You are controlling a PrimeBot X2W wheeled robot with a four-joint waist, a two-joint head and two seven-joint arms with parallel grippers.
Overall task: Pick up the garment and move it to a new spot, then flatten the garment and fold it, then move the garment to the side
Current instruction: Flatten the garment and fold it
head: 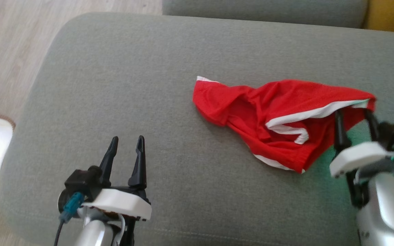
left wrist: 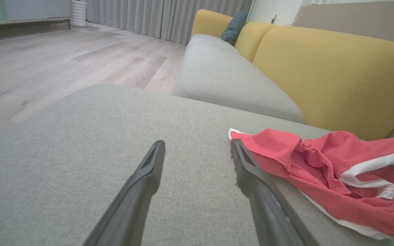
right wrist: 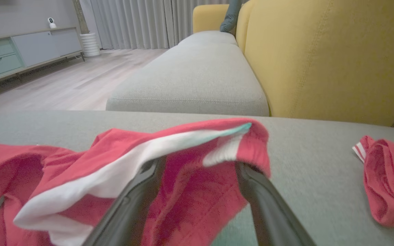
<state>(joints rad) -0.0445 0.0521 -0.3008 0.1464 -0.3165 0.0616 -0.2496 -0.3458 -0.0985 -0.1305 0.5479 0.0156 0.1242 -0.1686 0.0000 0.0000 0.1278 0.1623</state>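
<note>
**Item — garment** [head: 251,106]. Red with white trim, lying crumpled on the right half of the grey seat cushion [head: 115,85]. Its right edge is lifted off the fabric, with the white-banded hem draped over the tips of the right gripper.

**Right gripper** [head: 352,114]. The jaws stand apart and clamp nothing; the cloth only hangs across the two fingers.

**Left gripper** [head: 127,140]. The jaws are spread and empty above bare cushion at the near left, well apart from the garment.

**Hazards, judged.**
- The hem may snag on a fingertip. If the right arm draws away, the cloth could be dragged along and bunch further.
- A second red piece [right wrist: 385,184] lies on the same cushion to the right in the right wrist view. A wide sweep that way could tangle the two, or the wrong one could get picked up.
- The garment is folded over itself, so a pinch into the heap may catch several layers and make flattening harder.

**Edges and room.**
- The left half of the cushion is open — ample space for spreading.
- The near and left rims round off toward the wood floor [head: 9,41], so cloth pushed over them would slide down.
- The yellow backrest [right wrist: 320,58] walls the far right.
- The next seat cushion [left wrist: 224,78] adjoins beyond a seam gap.
</note>
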